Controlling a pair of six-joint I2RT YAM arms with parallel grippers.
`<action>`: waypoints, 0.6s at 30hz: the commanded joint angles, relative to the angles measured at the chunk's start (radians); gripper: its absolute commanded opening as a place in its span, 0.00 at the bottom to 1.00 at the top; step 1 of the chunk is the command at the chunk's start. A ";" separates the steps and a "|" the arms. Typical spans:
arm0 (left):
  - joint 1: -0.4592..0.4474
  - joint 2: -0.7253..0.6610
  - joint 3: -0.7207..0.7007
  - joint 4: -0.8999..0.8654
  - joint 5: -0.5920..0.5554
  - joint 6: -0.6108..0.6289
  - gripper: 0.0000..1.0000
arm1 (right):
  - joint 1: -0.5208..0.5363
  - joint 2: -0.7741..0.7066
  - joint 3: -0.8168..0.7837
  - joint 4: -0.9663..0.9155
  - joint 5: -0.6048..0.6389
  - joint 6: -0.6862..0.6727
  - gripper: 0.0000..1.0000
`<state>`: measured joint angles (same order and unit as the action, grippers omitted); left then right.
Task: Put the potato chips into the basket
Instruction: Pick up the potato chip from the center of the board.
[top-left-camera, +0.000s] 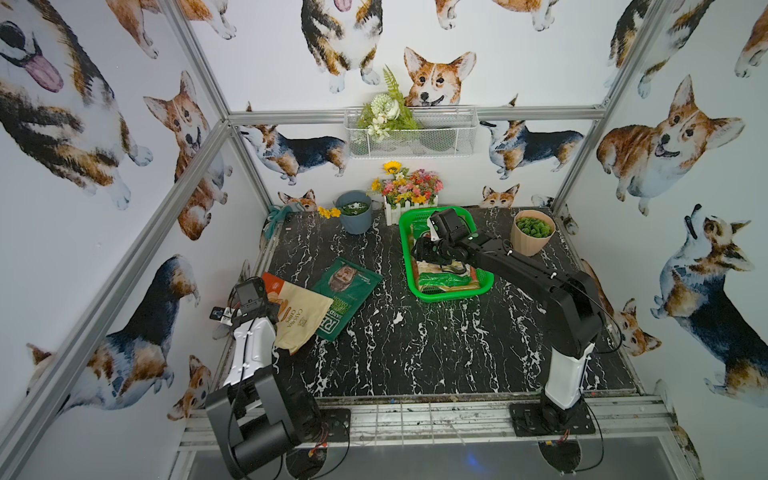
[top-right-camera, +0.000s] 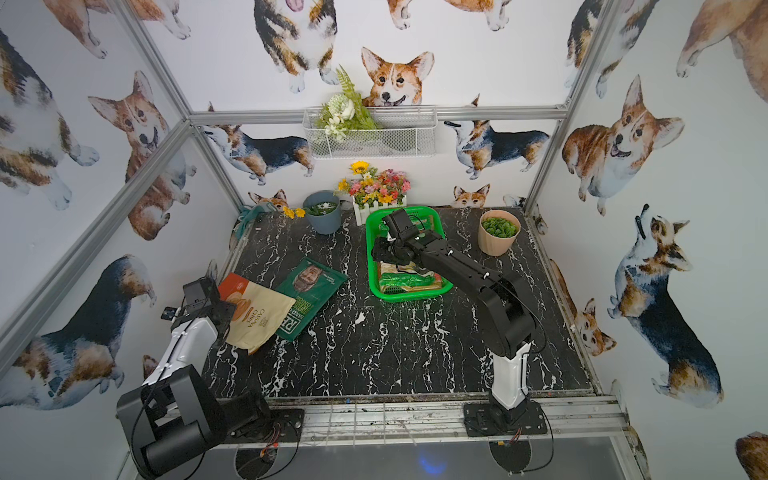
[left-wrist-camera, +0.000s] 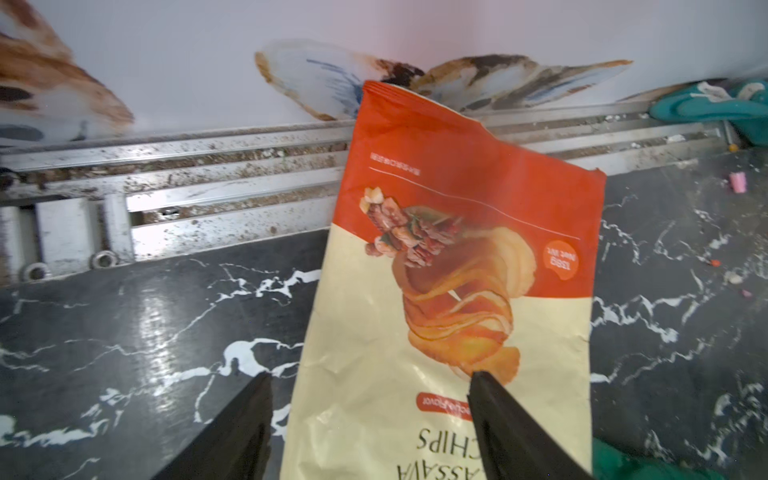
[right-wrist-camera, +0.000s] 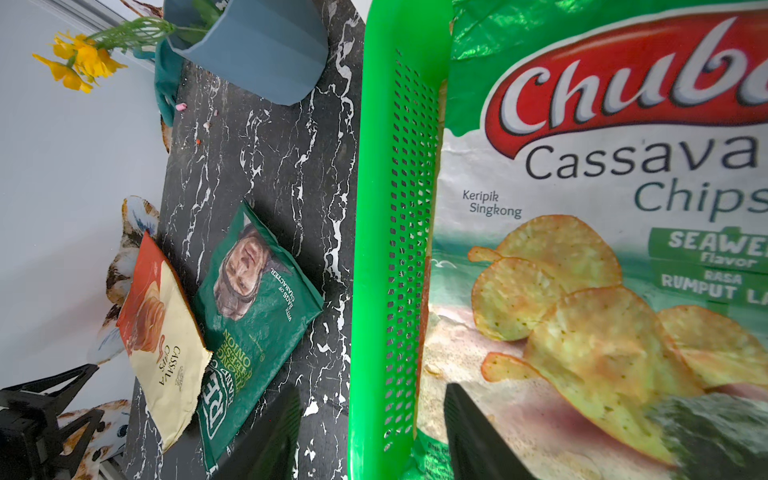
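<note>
The basket (top-left-camera: 454, 293) stands toward the far side of the black marble table (top-left-camera: 415, 357). It holds a stack of chip bags (top-left-camera: 446, 279), the green-white bag (right-wrist-camera: 602, 257) uppermost; how many lie beneath it cannot be told reliably from a top view. Two bags lie outside, well apart from the basket, near the table's left edge: the orange-and-cream bag (left-wrist-camera: 449, 299) and the dark green bag (top-left-camera: 347, 297), touching along one side.

The right gripper (right-wrist-camera: 372, 392) hangs over the basket wall that faces those bags, jaws spread, one finger outside the wall, the other above the green-white bag; it pinches nothing. The left gripper (left-wrist-camera: 370, 376) hovers at the orange-and-cream bag's lettered end, jaws spread, one finger above the bag, one above bare table; nothing is gripped.

Step in hand, as judged: pickup of the orange-and-cream bag. The next move calls for lowering the left jaws across the bag's edge, closing, lifting clear of the neighbouring bag, and drawing the right gripper aside so the basket's opening is free
</note>
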<state>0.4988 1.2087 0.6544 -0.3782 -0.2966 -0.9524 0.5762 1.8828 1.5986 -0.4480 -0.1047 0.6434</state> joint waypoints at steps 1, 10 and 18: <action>0.007 0.000 -0.023 0.001 -0.069 -0.028 0.78 | 0.002 0.001 0.002 0.010 0.002 -0.013 0.59; 0.014 0.098 -0.009 0.073 0.056 0.038 0.74 | 0.004 0.007 -0.004 0.005 -0.003 -0.010 0.59; 0.006 0.017 0.000 -0.019 0.112 -0.034 0.73 | 0.003 0.002 -0.030 0.012 -0.007 -0.006 0.59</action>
<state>0.5098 1.2659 0.6647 -0.3492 -0.2020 -0.9367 0.5758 1.8881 1.5753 -0.4503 -0.1070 0.6437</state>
